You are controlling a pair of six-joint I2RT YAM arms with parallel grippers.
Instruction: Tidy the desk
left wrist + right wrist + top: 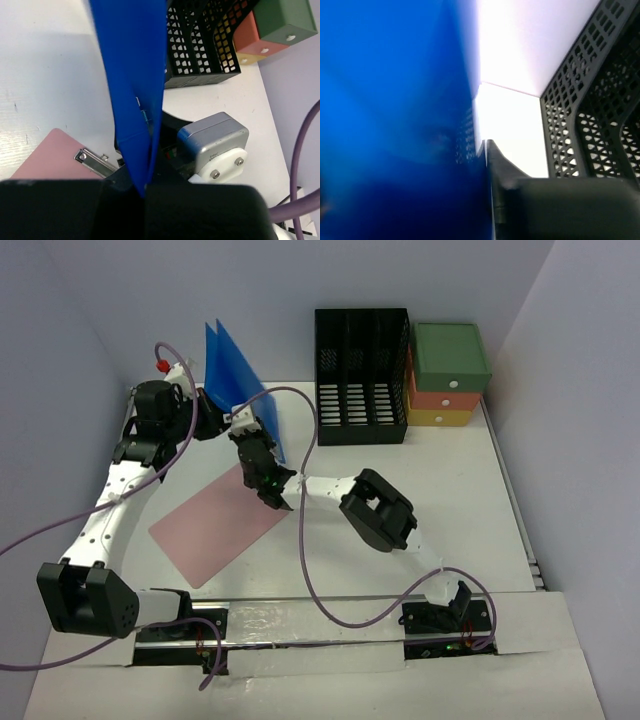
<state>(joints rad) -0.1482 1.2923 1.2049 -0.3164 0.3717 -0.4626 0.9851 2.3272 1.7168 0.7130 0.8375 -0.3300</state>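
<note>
Blue shows in both of my wrist views: a thin blue plastic folder point(240, 380) point(132, 75) point(395, 100) is held upright on edge over the back left of the large flat white surface point(440, 490), which spans the enclosure from the arm bases at the near edge to the far wall. The left end effector point(222, 418) point(142, 190) is clamped on the folder, and in its wrist view the sheets are pinched between the dark fingers at the bottom of the frame. The right end effector point(252, 443) is at the folder's lower edge. In its own view one black finger point(502, 175) lies right against the blue sheet and the other is hidden, so I cannot tell whether it grips or only brackets the folder. A flat pink rectangular clipboard point(220, 525) point(50, 155) lies on the surface near the left arm, its metal clip point(92, 161) toward the folder. At the back stands a black slotted plastic file rack point(362, 375) point(200, 55) point(590, 125). Just beside it on the right is a small green, orange and yellow drawer unit point(448, 375) point(275, 30).
</note>
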